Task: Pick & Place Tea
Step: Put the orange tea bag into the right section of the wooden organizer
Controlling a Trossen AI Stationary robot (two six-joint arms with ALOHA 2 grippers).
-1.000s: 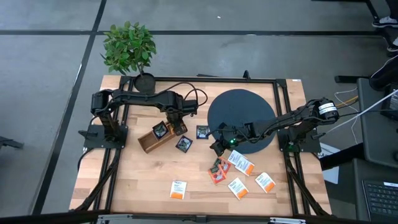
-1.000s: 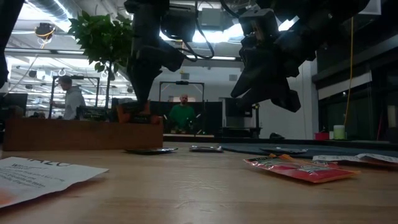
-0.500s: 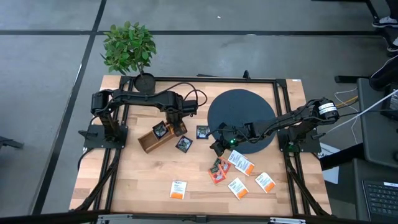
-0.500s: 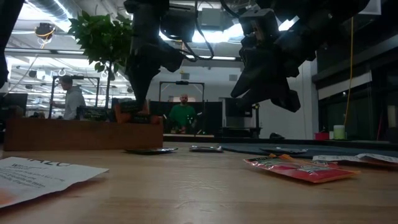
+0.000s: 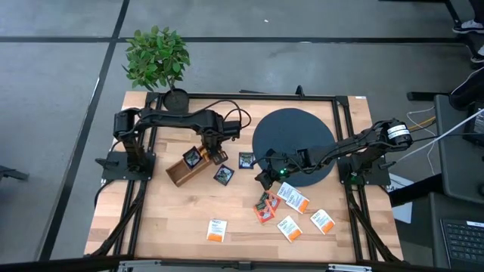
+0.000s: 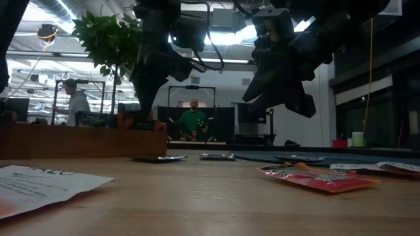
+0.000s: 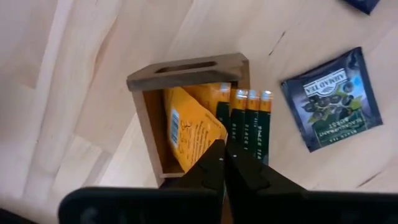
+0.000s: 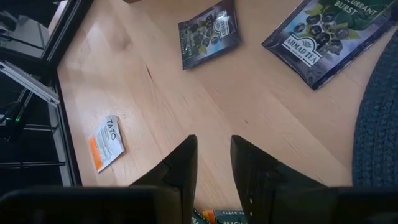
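Your left gripper (image 7: pixel 225 163) is clenched tight, fingers pressed together with nothing between them, hanging right over the open end of the box (image 7: pixel 149 93). In the high view that same gripper (image 5: pixel 209 153) sits at the box's (image 5: pixel 181 173) right end, left of the dark disc (image 5: pixel 293 125). Look down your left wrist camera: the box holds tea already, an orange sachet (image 7: pixel 193 134) leaning at a tilt against the wall, and beside it a row of dark green ones (image 7: pixel 249 121) standing on edge with orange tops. Just outside the box lies a dark blue sachet (image 7: pixel 331 99), flat on the wood. Your right gripper (image 8: pixel 210 168) hovers above bare table with its fingers parted and nothing held; in the high view it (image 5: pixel 265 178) hangs at the disc's lower left edge. From that wrist you see two dark blue sachets (image 8: pixel 209 34) flat on the table, the larger-looking one (image 8: pixel 323 34) near the disc's rim, and a white one with an orange band (image 8: pixel 106 144) well apart near the frame. The rest of the tea is scattered toward the front: red sachets (image 5: pixel 265 207) just below the right gripper, white-and-orange ones (image 5: pixel 292 196) beside them, and a lone one (image 5: pixel 217 230) further left.
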